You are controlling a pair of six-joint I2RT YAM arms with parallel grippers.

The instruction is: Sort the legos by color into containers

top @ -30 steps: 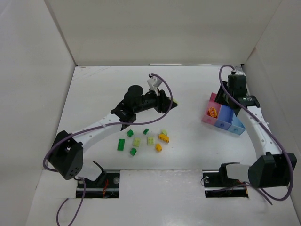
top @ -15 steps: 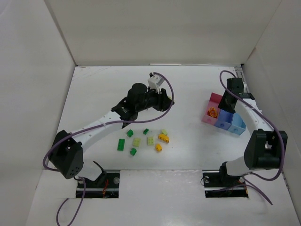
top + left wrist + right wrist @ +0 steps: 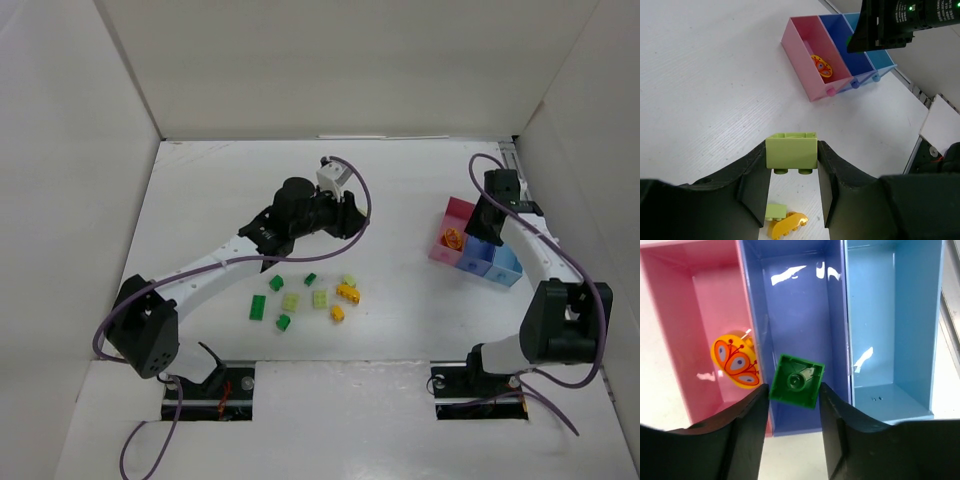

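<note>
My left gripper is shut on a pale yellow-green lego and holds it above the table, left of the containers. My right gripper is opening to let go of a tilted dark green lego over the dark blue bin. The pink bin holds a round orange-yellow piece with a butterfly print. The light blue bin holds nothing. In the top view the right gripper hangs over the bins.
Several loose legos lie in front of the left arm: dark green, pale yellow-green and orange-yellow. Two of them show under the left gripper. White walls enclose the table; the right wall is close to the bins.
My right gripper has come down towards the bins with the dark green lego. My left gripper has stayed about where it was with its brick.
</note>
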